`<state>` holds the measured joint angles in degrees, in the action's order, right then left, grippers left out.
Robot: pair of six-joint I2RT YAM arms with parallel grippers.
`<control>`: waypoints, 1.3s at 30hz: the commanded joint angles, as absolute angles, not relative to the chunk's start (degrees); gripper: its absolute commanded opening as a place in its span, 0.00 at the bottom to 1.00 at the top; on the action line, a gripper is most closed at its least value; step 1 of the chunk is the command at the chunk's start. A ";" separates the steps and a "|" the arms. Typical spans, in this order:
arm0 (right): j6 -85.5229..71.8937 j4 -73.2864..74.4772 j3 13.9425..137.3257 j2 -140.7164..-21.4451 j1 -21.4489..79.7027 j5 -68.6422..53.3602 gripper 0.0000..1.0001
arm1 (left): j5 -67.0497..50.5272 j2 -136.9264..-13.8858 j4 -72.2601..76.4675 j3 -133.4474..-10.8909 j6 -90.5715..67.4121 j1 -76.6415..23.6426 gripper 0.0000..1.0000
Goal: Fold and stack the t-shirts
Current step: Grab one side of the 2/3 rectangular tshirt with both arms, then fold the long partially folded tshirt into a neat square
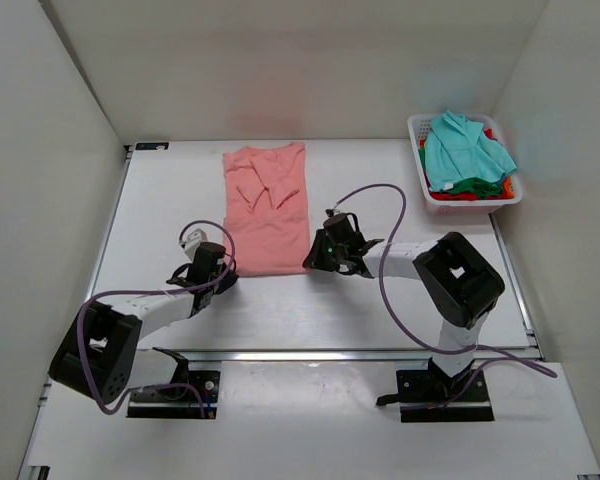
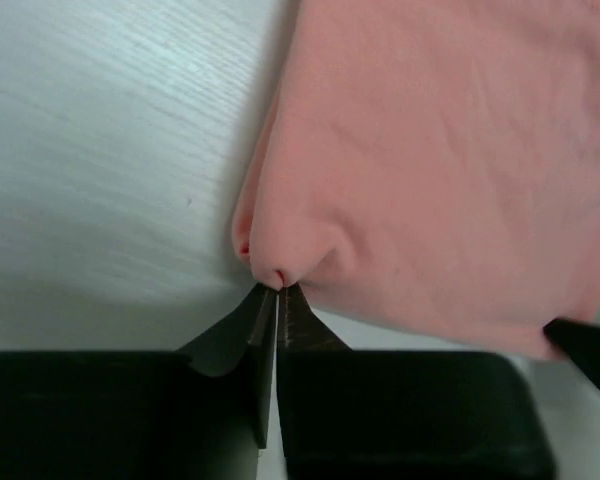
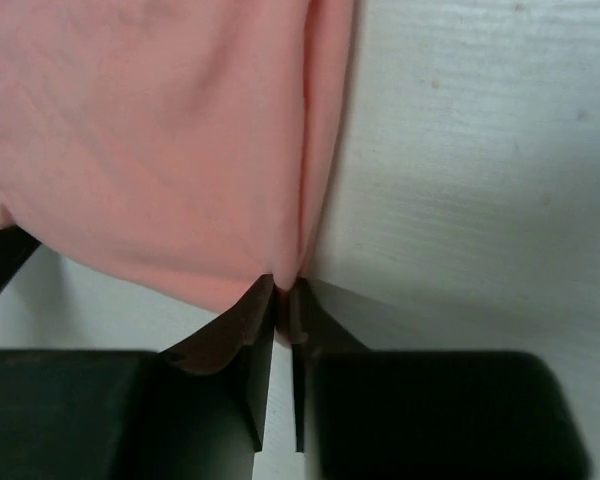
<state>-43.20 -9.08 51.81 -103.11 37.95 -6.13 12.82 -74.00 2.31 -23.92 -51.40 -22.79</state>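
The left gripper (image 2: 278, 290) is pinched closed on the near-left corner of the salmon-pink t-shirt (image 1: 265, 215), which lies flat on the table (image 1: 170, 200), sleeves already folded in. The right gripper (image 3: 283, 290) pinches the near-right corner likewise. A first bottom-up fold looks already made (stacking not yet). A teal t-shirt (image 1: 468, 150) and others wait in the white basket (image 1: 417, 125).

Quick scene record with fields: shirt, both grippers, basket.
shirt on table: pink t-shirt, lying flat, sleeves folded inward
left gripper: shut on the shirt's near left corner
right gripper: shut on the shirt's near right corner
basket: far right corner; teal t-shirt on top, green t-shirt and red t-shirt under it
folded stack: none visible
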 commanded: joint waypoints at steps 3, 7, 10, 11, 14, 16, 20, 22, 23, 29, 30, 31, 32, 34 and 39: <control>-42.45 -2.55 50.55 -104.86 39.11 -5.18 0.00 | 14.69 -69.97 3.17 -21.44 -53.18 -22.06 0.00; -43.42 -2.20 45.71 -99.59 39.81 -4.57 0.00 | 12.40 -63.22 -2.00 -20.04 -51.51 -22.32 0.00; -43.60 -1.06 40.70 -93.62 39.99 -5.10 0.00 | 10.29 -55.06 -7.99 -18.46 -51.94 -22.68 0.00; -44.03 -0.18 38.95 -91.60 40.25 -5.53 0.00 | 9.41 -50.93 -10.70 -18.20 -52.29 -22.76 0.00; -43.77 4.38 35.95 -84.67 42.35 -5.45 0.00 | 6.69 -42.49 -18.09 -18.02 -52.82 -23.29 0.00; -44.47 5.97 33.59 -80.87 43.77 -6.06 0.00 | 4.76 -38.33 -22.83 -18.46 -53.09 -23.90 0.00; -47.29 10.45 30.85 -71.64 46.40 -5.80 0.00 | 0.44 -32.36 -28.64 -19.07 -51.43 -26.10 0.00; -47.99 11.94 29.27 -67.26 46.50 -6.41 0.00 | -1.56 -31.47 -30.23 -19.59 -50.54 -27.94 0.00; -48.16 12.21 28.83 -65.84 46.67 -7.37 0.00 | -2.97 -31.38 -30.50 -19.77 -50.02 -28.82 0.00; -46.50 16.96 32.86 -63.19 46.06 -9.57 0.00 | -6.15 -32.78 -32.86 -24.86 -47.38 -30.32 0.00; -45.89 18.27 34.79 -63.45 45.88 -10.89 0.00 | -6.50 -33.65 -33.74 -25.74 -46.33 -29.71 0.00; -45.10 19.33 35.85 -63.63 45.44 -11.07 0.00 | -7.29 -34.62 -33.84 -27.58 -45.45 -29.36 0.00; -44.48 20.03 38.30 -64.07 44.74 -12.03 0.00 | -8.25 -34.89 -34.36 -30.21 -45.00 -28.57 0.00; -42.28 22.40 42.43 -65.48 43.08 -14.05 0.00 | -9.22 -38.91 -33.75 -34.00 -42.81 -27.42 0.00; -36.40 26.28 52.71 -71.52 33.16 -20.83 0.00 | -11.68 -51.31 -32.01 -47.00 -36.83 -23.13 0.00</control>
